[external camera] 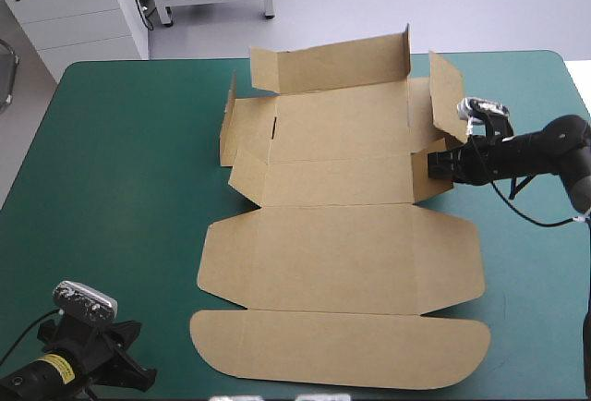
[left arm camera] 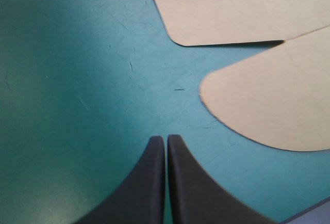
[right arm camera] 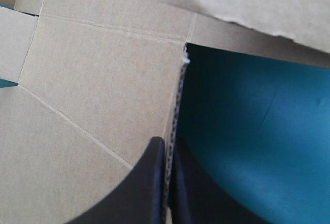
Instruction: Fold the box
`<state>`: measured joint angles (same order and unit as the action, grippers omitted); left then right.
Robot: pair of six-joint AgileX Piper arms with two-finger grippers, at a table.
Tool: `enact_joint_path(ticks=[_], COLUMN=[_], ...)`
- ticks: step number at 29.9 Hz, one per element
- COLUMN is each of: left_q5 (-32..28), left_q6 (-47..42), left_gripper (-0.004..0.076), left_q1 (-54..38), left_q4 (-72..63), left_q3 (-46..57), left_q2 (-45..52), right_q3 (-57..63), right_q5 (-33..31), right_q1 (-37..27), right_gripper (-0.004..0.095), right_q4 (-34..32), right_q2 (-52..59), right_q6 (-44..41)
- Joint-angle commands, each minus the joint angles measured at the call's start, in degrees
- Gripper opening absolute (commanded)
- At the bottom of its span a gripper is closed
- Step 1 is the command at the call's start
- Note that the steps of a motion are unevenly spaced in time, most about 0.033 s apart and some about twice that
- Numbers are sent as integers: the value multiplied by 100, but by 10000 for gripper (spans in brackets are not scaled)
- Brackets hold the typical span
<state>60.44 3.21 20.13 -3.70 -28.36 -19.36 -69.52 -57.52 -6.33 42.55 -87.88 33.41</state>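
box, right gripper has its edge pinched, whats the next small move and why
Probably raise that pinched edge and swing it inward. The right gripper is shut on the box at its right side, where the flap is raised, and the far wall already stands. The left gripper is shut, off the board.

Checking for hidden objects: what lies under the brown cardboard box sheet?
The teal-green table cover shows around the brown cardboard box; whatever lies beneath its flat panels is covered.
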Motion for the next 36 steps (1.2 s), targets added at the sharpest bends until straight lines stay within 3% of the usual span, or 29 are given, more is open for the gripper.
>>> enact_joint_path(ticks=[1,8,15,18,28,36], left_q5=[-492,-941,-1329,-1488,-1517,-1517], left_q6=[-42,-18,-18,-18,-18,-18], left_gripper=[-8,-8,-8,-8,-8,-8], left_q1=[-2,-2,-2,-2,-2,-2], left_q4=[-62,171,511,517,482,482], left_q3=[-208,-679,-1170,-1250,-1264,-1264], left_q2=[-61,-61,-61,-61,-61,-61], right_q3=[-868,-2510,-3168,-3172,-3183,-3183], right_q5=[-232,-281,272,648,677,630], right_q1=[45,531,1271,1558,2226,2270], right_gripper=[-19,-20,-20,-20,-20,-20], right_q4=[-269,-1408,-2110,-1979,-1663,-226], right_q2=[188,188,188,153,-356,-924], right_q6=[215,292,1268,1834,4193,5967])
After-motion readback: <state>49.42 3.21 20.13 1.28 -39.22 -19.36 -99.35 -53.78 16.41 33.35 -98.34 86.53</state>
